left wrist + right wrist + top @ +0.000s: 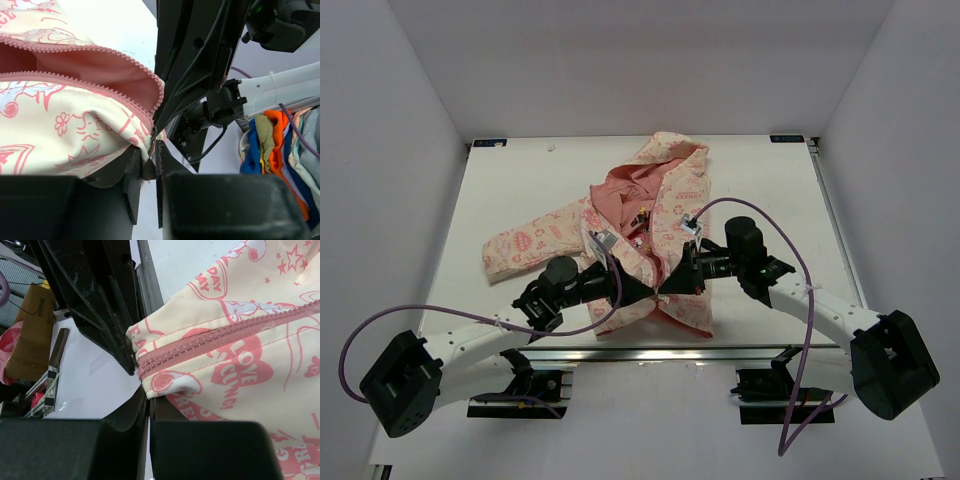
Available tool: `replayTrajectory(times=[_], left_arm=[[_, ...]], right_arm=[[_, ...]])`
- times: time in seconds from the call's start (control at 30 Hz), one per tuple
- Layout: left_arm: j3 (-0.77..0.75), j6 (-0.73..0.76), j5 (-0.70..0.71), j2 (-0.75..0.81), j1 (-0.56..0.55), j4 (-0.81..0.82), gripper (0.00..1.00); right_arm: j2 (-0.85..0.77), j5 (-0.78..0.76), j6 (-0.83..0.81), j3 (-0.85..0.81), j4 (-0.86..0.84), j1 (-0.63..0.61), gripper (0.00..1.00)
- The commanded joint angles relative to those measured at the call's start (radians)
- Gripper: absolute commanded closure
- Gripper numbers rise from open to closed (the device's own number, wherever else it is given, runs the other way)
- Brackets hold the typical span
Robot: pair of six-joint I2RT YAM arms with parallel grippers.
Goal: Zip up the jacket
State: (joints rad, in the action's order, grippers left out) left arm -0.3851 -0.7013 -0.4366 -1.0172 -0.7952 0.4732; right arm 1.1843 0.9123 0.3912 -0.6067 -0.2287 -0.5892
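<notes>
The jacket (665,215) lies front-up in the middle of the table (520,180), hood toward the far edge and hem toward the arms. Its upper front is spread open so the pink lining (625,190) shows. The zipper (75,81) is undone along nearly all its length. In the left wrist view the two rows of pink teeth run apart in a V and meet only at the slider (152,134), right at the bottom hem.

Both pincers meet at that bottom end. The left pincer (150,167) has its fingers nearly together, with a small tab (149,170) pinched between them just below the slider. It looks like the pull, though I cannot tell for certain. The right pincer (148,402) is clamped flat on the hem corner (170,385) at the zipper's foot, just beside the left one.

The step in hand, as I judge it, is the start of the pull up the front. To do it well, the right pincer should anchor the hem and draw it lightly toward the near edge, so the teeth lie taut and straight. The left one should carry the slider along the line of the teeth toward the hood, low over the cloth. Loose lining near the slider could catch and a thin pull could slip out, so a slow, steady draw suits.
</notes>
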Motion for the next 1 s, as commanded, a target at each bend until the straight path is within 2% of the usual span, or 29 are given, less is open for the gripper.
replayTrajectory(times=[0.0, 0.03, 0.13, 0.27, 0.5, 0.8, 0.97], left_arm=[[-0.009, 0.006, -0.028, -0.014, 0.002, 0.028, 0.78], [-0.012, 0.008, -0.030, -0.017, 0.002, 0.022, 0.86], [-0.012, 0.008, -0.031, -0.027, 0.001, 0.024, 1.00], [-0.001, 0.003, -0.022, -0.012, 0.001, 0.022, 1.00], [0.026, 0.019, -0.013, 0.071, 0.001, -0.080, 1.00], [-0.011, 0.083, 0.005, 0.028, 0.001, -0.287, 1.00], [-0.032, 0.102, -0.050, -0.035, -0.001, -0.308, 1.00]], right_arm=[[-0.009, 0.019, 0.011, -0.021, -0.057, 0.002, 1.00], [-0.009, 0.010, 0.017, -0.019, -0.058, 0.002, 1.00], [-0.012, 0.008, 0.028, -0.015, -0.083, 0.002, 1.00], [-0.014, -0.032, 0.049, -0.015, -0.093, 0.002, 1.00], [-0.049, -0.170, 0.061, -0.042, -0.073, 0.008, 1.00], [-0.023, -0.092, 0.109, -0.125, -0.074, 0.046, 1.00], [-0.020, -0.087, 0.132, -0.139, -0.087, 0.052, 1.00]])
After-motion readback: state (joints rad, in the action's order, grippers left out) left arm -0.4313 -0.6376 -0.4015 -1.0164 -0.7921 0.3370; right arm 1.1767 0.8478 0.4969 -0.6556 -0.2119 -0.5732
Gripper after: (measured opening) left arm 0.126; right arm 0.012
